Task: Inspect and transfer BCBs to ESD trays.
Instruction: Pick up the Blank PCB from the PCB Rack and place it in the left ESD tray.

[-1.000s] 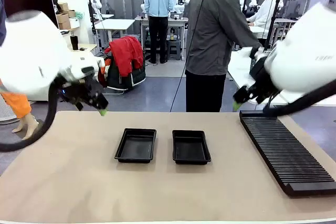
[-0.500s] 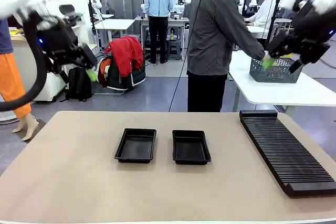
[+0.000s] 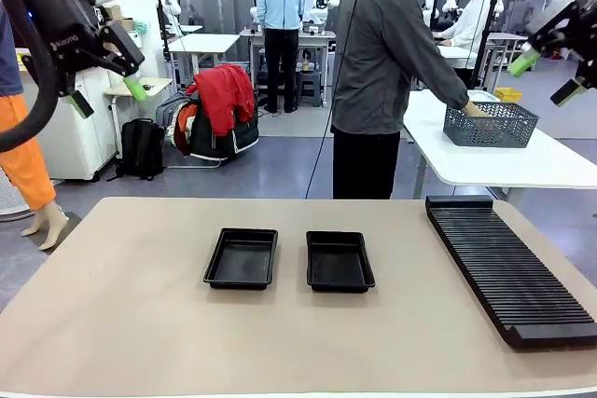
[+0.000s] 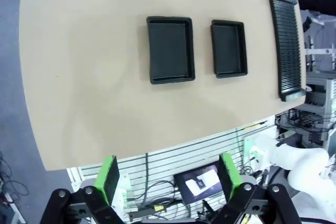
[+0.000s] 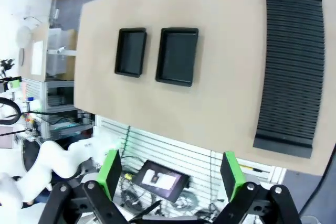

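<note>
Front: tan table (image 3: 112,305); two ESD trays (image 3: 242,233) side by side at its centre; ribbed rack (image 3: 508,267) at right. Left gripper (image 3: 107,95) and right gripper (image 3: 546,79) aloft, jaws spread. Person (image 3: 382,62) beyond, hand at mesh basket (image 3: 490,125).
Left wrist: trays and rack below parted fingers.
Right wrist: likewise.

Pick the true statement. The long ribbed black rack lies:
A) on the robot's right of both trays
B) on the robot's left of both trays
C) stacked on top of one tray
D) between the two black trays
A: in the front view the ribbed rack lies along the right side of the table, apart from the left ESD tray and the right ESD tray.
</note>
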Available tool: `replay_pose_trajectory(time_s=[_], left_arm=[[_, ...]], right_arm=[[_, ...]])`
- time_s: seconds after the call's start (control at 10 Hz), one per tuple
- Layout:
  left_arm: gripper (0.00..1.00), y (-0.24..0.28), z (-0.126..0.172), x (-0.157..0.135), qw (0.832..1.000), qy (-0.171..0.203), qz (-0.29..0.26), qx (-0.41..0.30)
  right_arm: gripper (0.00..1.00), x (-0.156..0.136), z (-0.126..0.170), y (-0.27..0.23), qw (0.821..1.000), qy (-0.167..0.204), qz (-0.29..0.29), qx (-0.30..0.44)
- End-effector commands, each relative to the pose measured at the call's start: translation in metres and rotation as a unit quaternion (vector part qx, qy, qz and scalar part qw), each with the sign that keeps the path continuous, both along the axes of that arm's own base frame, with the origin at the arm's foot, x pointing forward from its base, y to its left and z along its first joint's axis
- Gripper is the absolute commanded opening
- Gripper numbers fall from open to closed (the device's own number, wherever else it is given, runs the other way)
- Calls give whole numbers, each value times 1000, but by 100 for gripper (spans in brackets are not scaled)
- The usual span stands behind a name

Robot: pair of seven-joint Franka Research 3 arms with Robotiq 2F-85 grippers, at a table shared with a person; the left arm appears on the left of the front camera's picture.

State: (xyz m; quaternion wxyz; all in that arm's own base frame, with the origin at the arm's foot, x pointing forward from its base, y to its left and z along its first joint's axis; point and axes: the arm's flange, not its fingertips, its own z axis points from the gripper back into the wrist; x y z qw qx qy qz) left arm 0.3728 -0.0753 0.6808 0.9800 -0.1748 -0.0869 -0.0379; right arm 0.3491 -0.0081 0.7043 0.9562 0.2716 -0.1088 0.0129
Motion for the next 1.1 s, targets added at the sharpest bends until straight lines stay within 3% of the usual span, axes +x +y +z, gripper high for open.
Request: replay_pose_trajectory(time_s=[0.0, 0.2, 0.4, 1.0], left_arm=[[100, 5, 6, -4, 999, 8, 12, -52], [100, 14, 15, -10, 996, 11, 13, -85], [100, 9, 22, -17, 997, 15, 16, -72], [100, 18, 28, -25, 995, -2, 45, -88]], right_arm=[[100, 2, 6, -14, 999, 17, -11, 32], [100, 0, 10, -32, 998, 28, -27, 40], [100, 5, 12, -44, 997, 38, -47, 39], [100, 19, 23, -42, 998, 27, -43, 39]])
